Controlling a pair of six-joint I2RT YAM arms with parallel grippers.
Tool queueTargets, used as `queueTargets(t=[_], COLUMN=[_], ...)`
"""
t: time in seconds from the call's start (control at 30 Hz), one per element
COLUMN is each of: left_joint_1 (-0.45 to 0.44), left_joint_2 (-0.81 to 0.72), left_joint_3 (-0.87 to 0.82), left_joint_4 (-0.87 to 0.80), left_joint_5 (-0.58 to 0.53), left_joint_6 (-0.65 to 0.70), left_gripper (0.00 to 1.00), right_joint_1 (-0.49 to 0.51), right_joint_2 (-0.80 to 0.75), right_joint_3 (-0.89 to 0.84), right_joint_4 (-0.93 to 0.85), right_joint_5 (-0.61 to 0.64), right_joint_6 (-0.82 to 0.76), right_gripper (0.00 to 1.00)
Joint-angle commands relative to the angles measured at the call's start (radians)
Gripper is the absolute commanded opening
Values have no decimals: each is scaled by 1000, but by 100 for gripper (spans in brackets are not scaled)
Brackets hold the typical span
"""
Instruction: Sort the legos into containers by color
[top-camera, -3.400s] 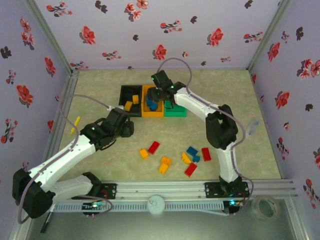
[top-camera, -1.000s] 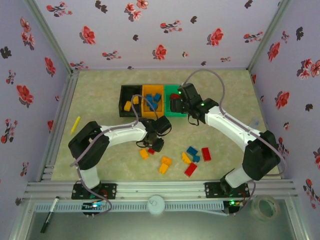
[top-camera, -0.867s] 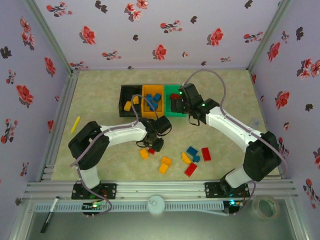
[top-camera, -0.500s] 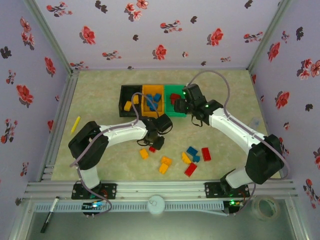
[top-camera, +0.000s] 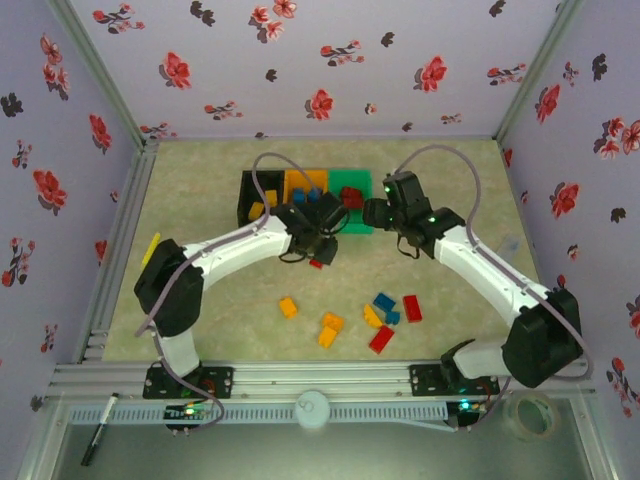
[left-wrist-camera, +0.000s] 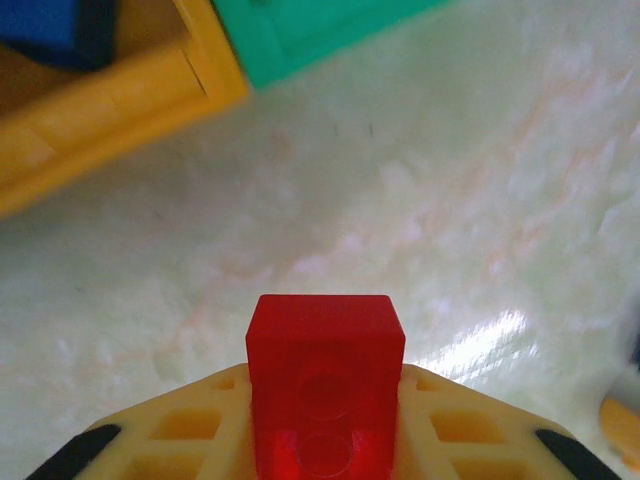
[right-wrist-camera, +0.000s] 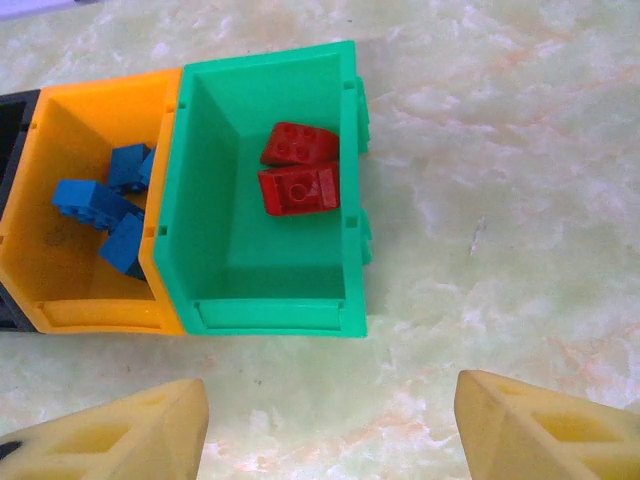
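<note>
Left gripper (top-camera: 315, 254) is pinched tight on a small red plastic lego brick (left-wrist-camera: 325, 385). In the left wrist view the brick sits bottom centre, wedged between the yellow fingers (left-wrist-camera: 180, 440), over the pale marbled table (left-wrist-camera: 450, 200). From overhead that's about mid-frame, just below the row of bins.

Right gripper (right-wrist-camera: 330, 425) has its fingers spread wide with nothing between them, along the bottom edge of the right wrist view. It's just below the green rectangular plastic bin (right-wrist-camera: 260, 262), which has two red bricks (right-wrist-camera: 300, 188) in its upper right corner. The orange bin (right-wrist-camera: 60, 150) joined to its left holds a few blue bricks (right-wrist-camera: 105, 205), and the black bin (top-camera: 246, 186) is at the left end of the row.

A scatter of loose red, blue and orange bricks (top-camera: 384, 302) lies lower centre-right in the overhead view.
</note>
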Motion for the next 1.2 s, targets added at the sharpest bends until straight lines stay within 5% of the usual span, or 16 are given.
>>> queueTargets(t=[0.0, 0.83, 1.03, 1.1, 1.17], left_joint_1=[30, 139, 152, 156, 158], left_joint_2=[41, 528, 567, 569, 567], left_joint_3=[90, 836, 889, 888, 885], left_joint_4=[-24, -75, -91, -91, -93], left_joint_5=[-32, -33, -28, -25, -17], left_joint_6=[29, 9, -2, -2, 3], left_gripper=[29, 28, 28, 35, 53], right_joint_1=[-15, -43, -50, -53, -56], right_joint_2=[-48, -172, -185, -185, -181], right_joint_3=[-27, -126, -135, -137, -137], right_joint_4=[-20, -64, -68, -68, -69], right_joint_5=[20, 33, 34, 31, 28], right_joint_6=[7, 13, 12, 11, 10], right_gripper=[67, 67, 68, 68, 68])
